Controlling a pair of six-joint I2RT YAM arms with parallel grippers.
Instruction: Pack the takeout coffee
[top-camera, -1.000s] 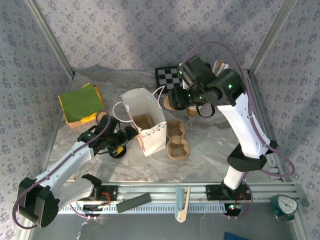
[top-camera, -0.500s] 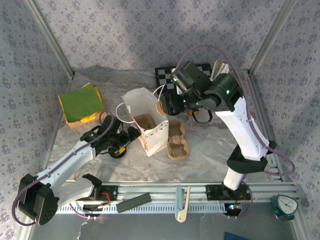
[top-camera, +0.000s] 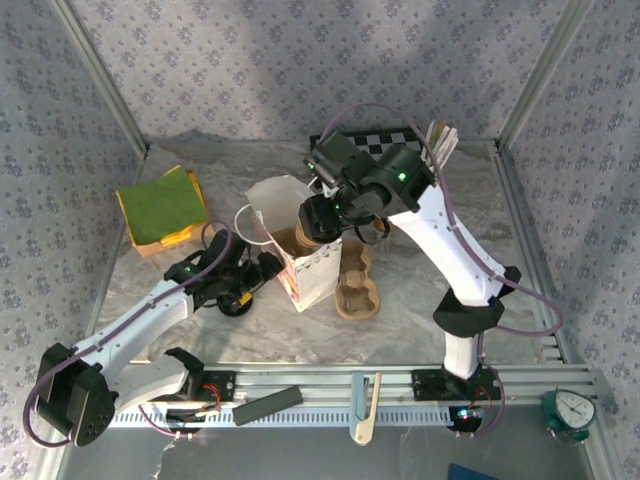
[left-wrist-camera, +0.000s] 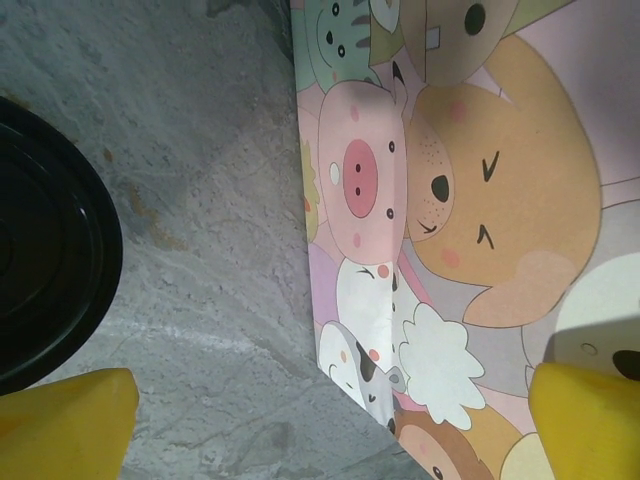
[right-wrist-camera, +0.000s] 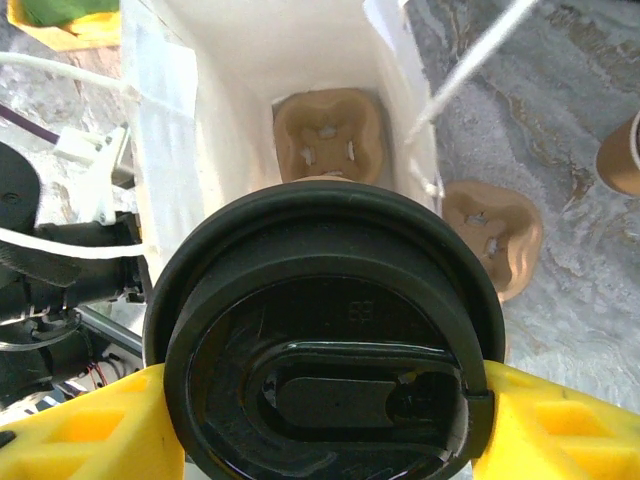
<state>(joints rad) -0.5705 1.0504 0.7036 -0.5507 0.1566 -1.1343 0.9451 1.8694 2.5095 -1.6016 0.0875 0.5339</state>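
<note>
The takeout coffee's black lid (right-wrist-camera: 325, 340) sits between my right gripper's yellow fingers (right-wrist-camera: 80, 425), which are shut on the cup. My right gripper (top-camera: 318, 218) holds the cup above the open mouth of the white paper bag (top-camera: 300, 270). A brown pulp cup tray (right-wrist-camera: 328, 135) lies on the bag's floor directly below. My left gripper (top-camera: 260, 270) is low at the bag's left side and open. In the left wrist view its yellow fingertips (left-wrist-camera: 60, 425) are spread, with the bag's cartoon-animal face (left-wrist-camera: 450, 200) between and ahead of them.
A second pulp tray (top-camera: 355, 285) lies on the table right of the bag. Another tan cup (right-wrist-camera: 620, 155) stands further right. A round black object (left-wrist-camera: 40, 270) lies beside my left gripper. A green cloth on a yellow box (top-camera: 160, 205) sits back left; a checkerboard (top-camera: 385, 138) and stirrers (top-camera: 440, 135) at the back.
My right arm has carried the coffee cup leftward from near the checkerboard to above the bag's opening. The left arm has barely moved.
</note>
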